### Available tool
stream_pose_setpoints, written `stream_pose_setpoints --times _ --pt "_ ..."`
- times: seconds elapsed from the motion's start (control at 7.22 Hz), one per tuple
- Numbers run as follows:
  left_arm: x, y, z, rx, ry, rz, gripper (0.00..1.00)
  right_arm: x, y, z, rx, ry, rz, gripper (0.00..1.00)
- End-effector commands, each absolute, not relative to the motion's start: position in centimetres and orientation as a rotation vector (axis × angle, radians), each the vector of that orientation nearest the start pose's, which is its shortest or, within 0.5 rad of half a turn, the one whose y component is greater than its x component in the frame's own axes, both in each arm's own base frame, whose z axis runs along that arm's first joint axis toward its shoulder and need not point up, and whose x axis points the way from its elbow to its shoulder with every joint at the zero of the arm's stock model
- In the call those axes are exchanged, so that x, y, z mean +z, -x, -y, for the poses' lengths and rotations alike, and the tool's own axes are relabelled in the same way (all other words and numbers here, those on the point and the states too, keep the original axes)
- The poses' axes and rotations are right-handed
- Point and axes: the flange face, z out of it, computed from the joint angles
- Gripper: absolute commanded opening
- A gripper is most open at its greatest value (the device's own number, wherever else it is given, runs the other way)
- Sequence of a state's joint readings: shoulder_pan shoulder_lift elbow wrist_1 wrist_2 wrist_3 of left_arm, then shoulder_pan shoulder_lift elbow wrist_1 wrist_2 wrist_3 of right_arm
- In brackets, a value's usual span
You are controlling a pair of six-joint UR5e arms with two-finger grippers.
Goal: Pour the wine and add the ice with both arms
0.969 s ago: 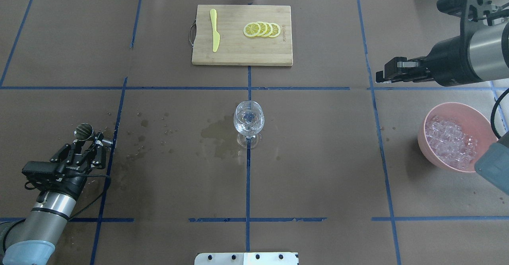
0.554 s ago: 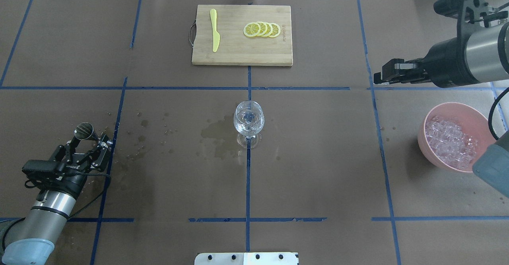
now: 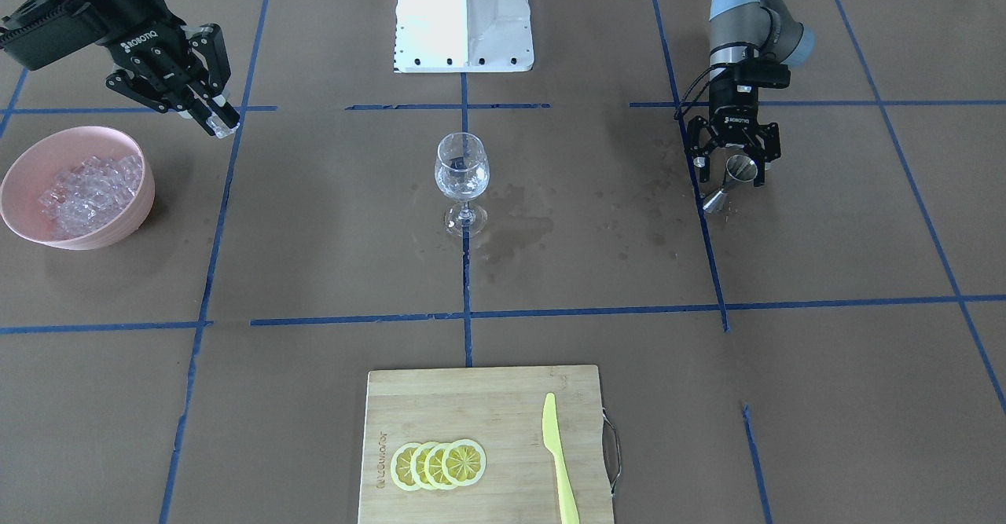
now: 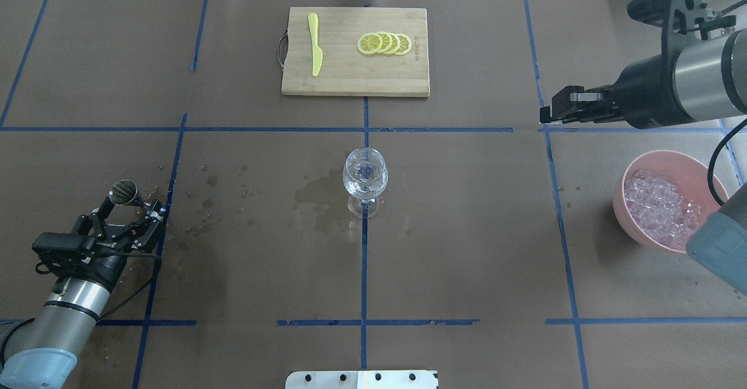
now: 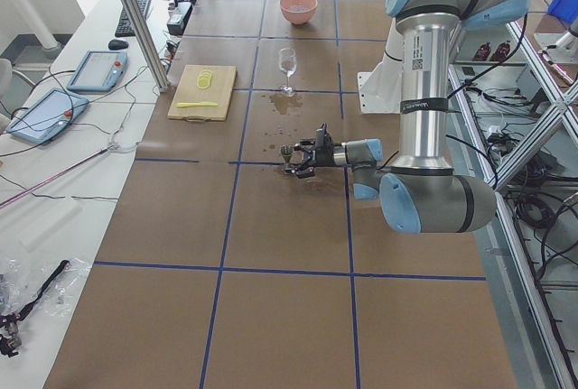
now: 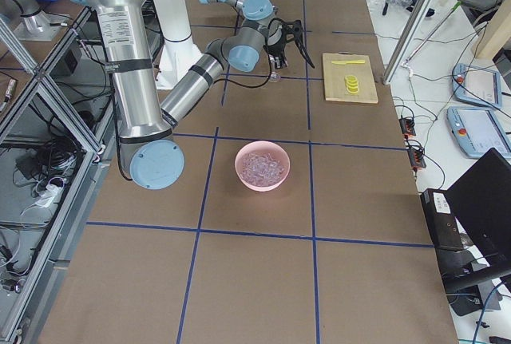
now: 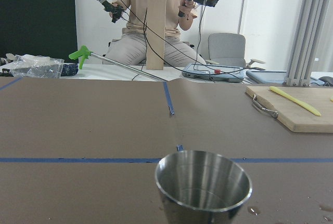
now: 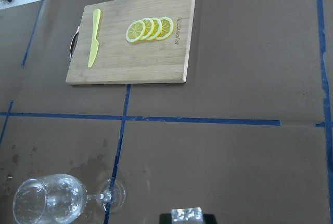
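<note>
Left gripper [image 4: 133, 209] spread, released; steel jigger [image 4: 124, 191] stands at its tips, 9 o'clock of wine glass [image 4: 365, 174], so pour looks done. Right gripper [image 4: 548, 115] at 2 o'clock pinches one ice cube [image 8: 186, 213], presumably glass-bound. Ice [image 4: 659, 207] heap in pink bowl [image 4: 691, 170] at 3 o'clock.

Clear, whitish ice [image 4: 659, 208] lies heaped in a pink bowl [image 4: 627, 217], well right of the wineglass [image 4: 365, 173]. The right tool [image 3: 218, 122] pinches one cube [image 8: 187, 214] beyond and right of that glass. The left tool [image 4: 131, 204], jaws spread, sits low, far left of it.
</note>
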State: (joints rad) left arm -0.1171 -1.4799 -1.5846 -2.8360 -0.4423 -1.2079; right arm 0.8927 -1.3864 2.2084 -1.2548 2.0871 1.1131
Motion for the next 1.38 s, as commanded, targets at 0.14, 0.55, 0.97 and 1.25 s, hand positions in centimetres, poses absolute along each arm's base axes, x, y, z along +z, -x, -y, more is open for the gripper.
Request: stream_pose_setpoints --times 0.14,0.55,0.97,1.25 --pt "53.7 -39.8 26.7 -0.414 -1.134 -0.816 1.00 23.0 23.1 41.5 0.076 -0.344 1.164 0.00" --pt "52.9 -35.6 25.2 -0.320 -1.013 -0.885 1.00 19.2 25.6 42.1 0.098 -0.317 1.230 0.00" --pt "51.3 -31.1 22.8 -0.168 -0.816 -0.983 1.00 14.3 28.9 41.4 0.086 -0.272 1.242 0.00" --pt "49.5 -29.3 21.2 -0.073 -0.676 -1.057 1.00 12.5 31.5 42.0 0.086 -0.242 1.257 0.00"
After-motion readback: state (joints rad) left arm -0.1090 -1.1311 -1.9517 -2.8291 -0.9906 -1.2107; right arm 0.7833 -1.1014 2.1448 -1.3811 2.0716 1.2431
